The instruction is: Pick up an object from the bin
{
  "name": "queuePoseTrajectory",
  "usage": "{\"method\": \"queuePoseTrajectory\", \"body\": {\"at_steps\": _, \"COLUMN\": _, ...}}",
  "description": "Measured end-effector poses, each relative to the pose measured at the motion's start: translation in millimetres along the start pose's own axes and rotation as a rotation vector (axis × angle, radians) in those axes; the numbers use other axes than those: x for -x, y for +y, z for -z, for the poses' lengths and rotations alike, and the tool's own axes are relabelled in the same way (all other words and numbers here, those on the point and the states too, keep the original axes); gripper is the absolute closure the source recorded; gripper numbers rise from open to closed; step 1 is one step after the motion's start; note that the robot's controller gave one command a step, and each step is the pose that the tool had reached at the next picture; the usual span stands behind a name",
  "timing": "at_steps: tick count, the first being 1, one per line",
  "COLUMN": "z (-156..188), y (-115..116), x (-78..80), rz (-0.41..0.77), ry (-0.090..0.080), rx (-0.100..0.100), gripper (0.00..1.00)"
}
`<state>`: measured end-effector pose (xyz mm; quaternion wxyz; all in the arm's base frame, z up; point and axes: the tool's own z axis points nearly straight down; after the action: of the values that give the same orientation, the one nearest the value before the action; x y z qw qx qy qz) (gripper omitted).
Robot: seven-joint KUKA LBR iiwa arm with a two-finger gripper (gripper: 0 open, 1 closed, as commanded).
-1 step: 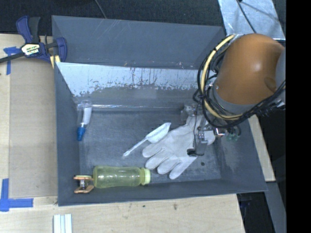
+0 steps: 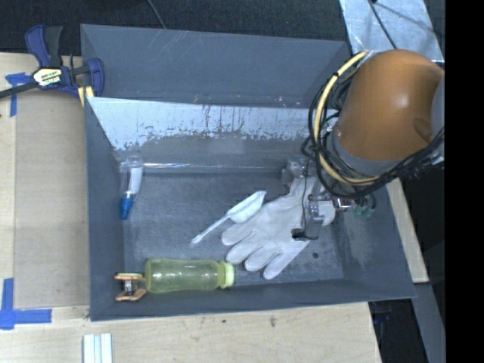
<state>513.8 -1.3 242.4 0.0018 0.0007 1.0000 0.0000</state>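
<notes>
Orange wrist cover tops the pincer over a white glove.

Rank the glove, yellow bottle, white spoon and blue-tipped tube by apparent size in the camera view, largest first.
1. white glove
2. yellow bottle
3. white spoon
4. blue-tipped tube
All lie on the bin floor, so nearness hardly matters.

No legible text, label, brand or number on anything but the blue clamp, which has a yellow label with dark lettering
</notes>
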Motion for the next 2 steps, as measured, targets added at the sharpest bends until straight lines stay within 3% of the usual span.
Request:
{"method": "queuePoseTrajectory", "body": {"at_steps": 1, "z": -34.8, "y": 6.3, "x": 4.2, "rz": 0.052, "ry": -0.006, "rx": -0.001, "gripper": 0.0}}
{"method": "queuePoseTrajectory", "body": {"at_steps": 2, "z": -81.9, "y": 24.7, "x": 7.6, "rz": 0.108, "ry": -0.002, "rx": 0.0, "gripper": 0.0}}
